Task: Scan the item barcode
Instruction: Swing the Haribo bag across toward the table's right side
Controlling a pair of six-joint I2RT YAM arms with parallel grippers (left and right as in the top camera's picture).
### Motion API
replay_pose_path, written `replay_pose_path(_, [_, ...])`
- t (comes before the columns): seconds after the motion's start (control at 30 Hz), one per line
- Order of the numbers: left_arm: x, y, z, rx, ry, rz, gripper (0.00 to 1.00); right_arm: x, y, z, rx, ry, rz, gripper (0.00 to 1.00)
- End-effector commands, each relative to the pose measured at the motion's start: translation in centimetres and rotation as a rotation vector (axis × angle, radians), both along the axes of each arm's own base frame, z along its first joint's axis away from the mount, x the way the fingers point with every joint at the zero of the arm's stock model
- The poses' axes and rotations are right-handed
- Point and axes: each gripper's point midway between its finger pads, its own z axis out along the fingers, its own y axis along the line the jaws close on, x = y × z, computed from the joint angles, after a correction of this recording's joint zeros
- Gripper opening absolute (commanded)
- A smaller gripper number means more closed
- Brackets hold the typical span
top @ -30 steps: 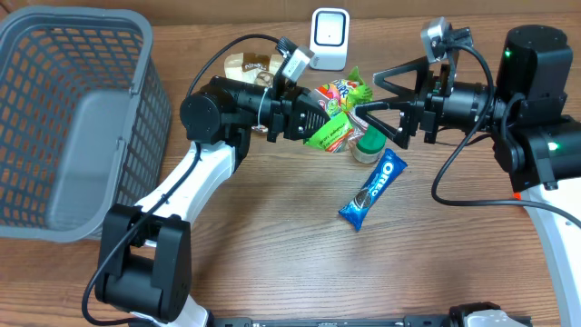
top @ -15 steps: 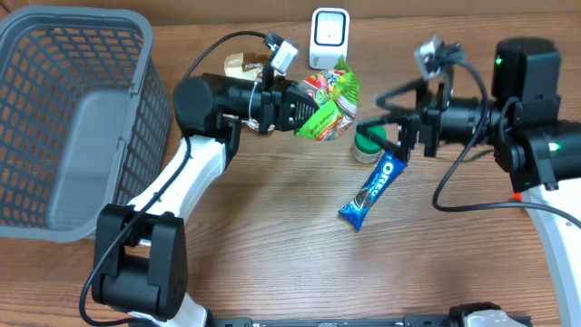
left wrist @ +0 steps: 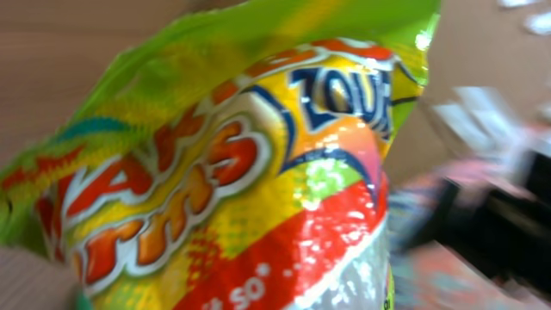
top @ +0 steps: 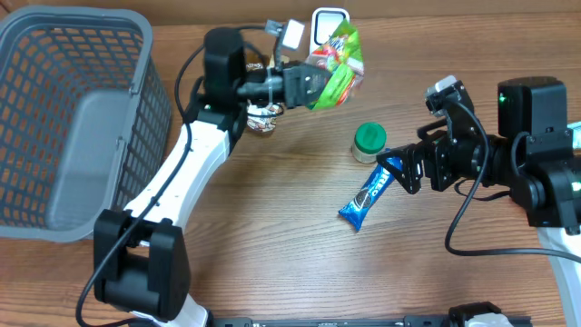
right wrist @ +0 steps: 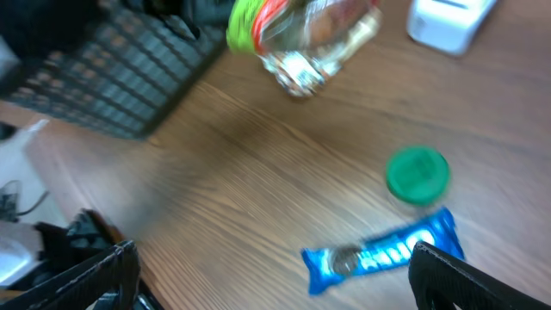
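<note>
Candy bag (top: 338, 62) aloft in outstretched left gripper (top: 313, 87)

- Desk (top: 272, 245): brown wood-grain top carrying the items below.
- Basket (top: 54, 64): grey mesh, upright, at the left edge.
- Scanner (top: 323, 20): white, at the centre of the far edge, partly hidden.
- Jar (top: 369, 138): green lid, upright, right of centre.
- Oreo pack (top: 363, 200): blue, lying flat on a slant, just beside the jar.
- Tub (top: 263, 120): brownish, mostly hidden, well apart from the jar.

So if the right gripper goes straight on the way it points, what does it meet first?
Most likely the blue cookie pack, just ahead of the right gripper; depth is unclear.
</note>
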Motion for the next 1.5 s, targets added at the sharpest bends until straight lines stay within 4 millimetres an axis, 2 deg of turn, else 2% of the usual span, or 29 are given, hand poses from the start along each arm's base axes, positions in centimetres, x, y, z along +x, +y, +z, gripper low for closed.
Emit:
replay_pose_path(0.0, [4.6,0.3,2.3,0.217,-0.347,0.253,0.04,0.3,-1.1,-0.7,-0.056,0.007,-0.059,1.00])
replay_pose_path(0.13, [6.6,0.5,3.7,0.397,-0.477,0.426,0.04,0.5,-1.0,-0.5,-0.054,-0.004,-0.059,1.00])
replay_pose_path(0.23, [7.7,0.6,4.9,0.435,-0.552,0.514,0.04,0.6,-1.0,-0.4,-0.052,-0.012,-0.059,1.00])
replay_pose_path(0.33, [9.0,0.4,4.8,0.419,-0.584,0.548,0.04,0.6,-0.9,-0.4,-0.050,-0.010,-0.057,1.00])
replay_pose_path(0.73, [18.3,-2.7,0.3,0.419,-0.678,0.595,0.04,-2.6,1.8,-0.9,-0.008,0.078,0.073,1.00])
replay_pose_path(0.9, [21.5,-3.6,-1.3,0.412,-0.695,0.626,0.04,-3.1,3.1,-0.9,-0.028,0.053,0.123,1.00])
replay_pose_path(1.0, [22.7,-3.8,-2.4,0.410,-0.705,0.648,0.04,-2.9,3.2,-1.0,-0.043,0.039,0.122,1.00])
replay_pose_path(1.2, [24.7,-3.0,-6.1,0.472,-0.683,0.719,0.04,-2.6,3.2,-2.0,-0.050,0.049,0.118,1.00])
replay_pose_path(1.47, [25.2,-2.7,-6.5,0.492,-0.734,0.740,0.04,-2.7,3.2,-2.2,-0.049,0.057,0.120,1.00])
